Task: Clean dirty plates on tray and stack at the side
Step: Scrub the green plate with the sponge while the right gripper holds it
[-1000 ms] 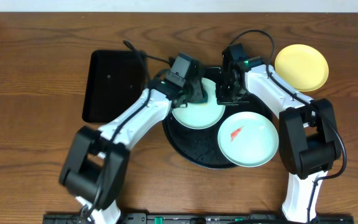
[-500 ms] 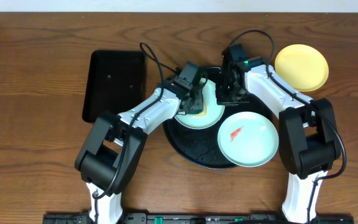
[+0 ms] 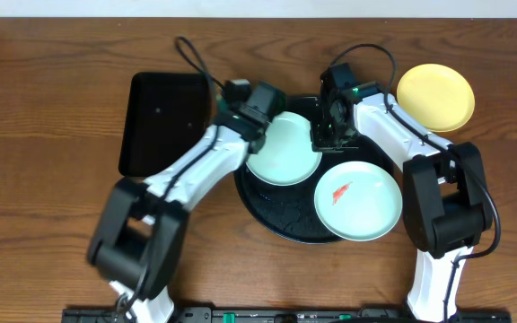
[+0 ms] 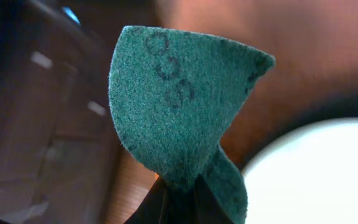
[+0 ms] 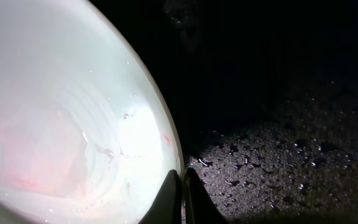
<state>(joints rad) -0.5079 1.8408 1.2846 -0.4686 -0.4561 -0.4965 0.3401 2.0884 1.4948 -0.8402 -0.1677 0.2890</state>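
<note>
Brown wood-grain table [image 3: 52,224] (pale wall [image 3: 240,7] behind) bears the round black tray [image 3: 276,220]

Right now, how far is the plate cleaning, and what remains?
Done: the yellow plate sits on the table beside the round tray, looking clean. In hand: the right gripper pinches the rim of a mint plate on the tray, and the left gripper holds a green scouring pad beside it. Left: the second mint plate carries a red smear, and nothing is stacked yet.

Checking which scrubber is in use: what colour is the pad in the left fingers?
The pad is dark green, best seen in the left wrist view.
</note>
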